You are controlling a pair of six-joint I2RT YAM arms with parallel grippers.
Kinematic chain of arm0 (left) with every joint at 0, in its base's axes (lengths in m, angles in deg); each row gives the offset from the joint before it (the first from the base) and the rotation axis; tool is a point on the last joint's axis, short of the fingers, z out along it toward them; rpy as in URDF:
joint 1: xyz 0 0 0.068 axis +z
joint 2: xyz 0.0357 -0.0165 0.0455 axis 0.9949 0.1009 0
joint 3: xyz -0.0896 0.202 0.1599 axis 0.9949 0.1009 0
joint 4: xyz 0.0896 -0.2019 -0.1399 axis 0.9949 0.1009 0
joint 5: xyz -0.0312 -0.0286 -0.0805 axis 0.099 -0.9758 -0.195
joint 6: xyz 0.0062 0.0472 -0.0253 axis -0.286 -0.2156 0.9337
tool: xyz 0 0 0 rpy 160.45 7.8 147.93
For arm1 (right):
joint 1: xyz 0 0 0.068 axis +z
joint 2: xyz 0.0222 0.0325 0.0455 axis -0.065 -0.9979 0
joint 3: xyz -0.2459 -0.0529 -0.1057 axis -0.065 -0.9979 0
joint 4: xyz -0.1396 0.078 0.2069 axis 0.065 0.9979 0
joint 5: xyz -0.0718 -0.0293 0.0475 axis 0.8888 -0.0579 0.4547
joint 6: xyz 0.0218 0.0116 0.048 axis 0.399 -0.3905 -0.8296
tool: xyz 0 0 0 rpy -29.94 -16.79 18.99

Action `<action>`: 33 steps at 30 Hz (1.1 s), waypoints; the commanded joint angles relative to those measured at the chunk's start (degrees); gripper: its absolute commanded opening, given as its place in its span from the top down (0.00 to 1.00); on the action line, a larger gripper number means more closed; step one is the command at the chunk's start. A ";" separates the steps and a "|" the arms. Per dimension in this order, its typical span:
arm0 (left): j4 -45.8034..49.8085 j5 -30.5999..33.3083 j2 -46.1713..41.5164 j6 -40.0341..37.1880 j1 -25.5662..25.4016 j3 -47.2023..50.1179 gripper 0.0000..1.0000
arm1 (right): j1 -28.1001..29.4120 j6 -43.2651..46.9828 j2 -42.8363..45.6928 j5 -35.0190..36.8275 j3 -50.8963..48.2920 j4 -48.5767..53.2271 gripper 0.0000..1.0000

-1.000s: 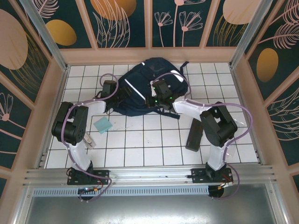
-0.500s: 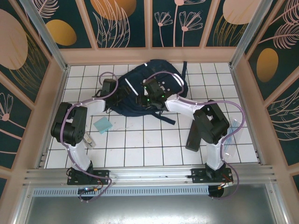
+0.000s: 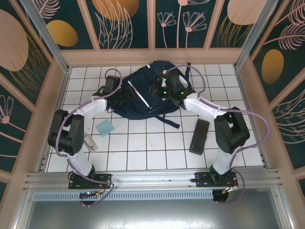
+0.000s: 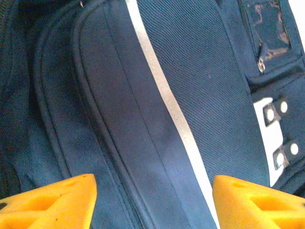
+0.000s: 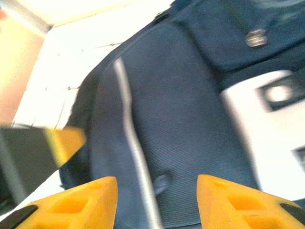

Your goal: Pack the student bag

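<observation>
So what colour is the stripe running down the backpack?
Silvery white, a reflective stripe against the navy backpack; clearest in the left wrist view.

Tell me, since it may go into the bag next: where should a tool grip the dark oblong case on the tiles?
Take the dark oblong case across its narrow width near mid-length, probably coming straight down from above. It lies flat with its long sides running roughly near-to-far, and bare tile shows along both sides.

Bright, even light from overhead, soft shadows on the white tiles [image 3: 143, 143], right wrist view smeared with motion blur across the backpack [image 5: 190, 119], far tiles washed out by glare, left wrist view crisp on fabric weave
</observation>
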 commanded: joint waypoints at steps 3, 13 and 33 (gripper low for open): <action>5.95 -3.75 -4.69 -1.38 -2.50 1.78 0.36 | -5.07 1.05 -2.37 -3.44 -2.86 -0.73 0.52; 0.96 -3.02 -2.54 0.64 -5.74 6.65 0.36 | -5.25 2.79 -15.77 -10.98 4.69 -1.98 0.55; -6.06 -2.44 8.23 1.05 -5.65 8.94 0.43 | -0.07 0.09 -22.01 -17.06 5.85 -2.52 0.60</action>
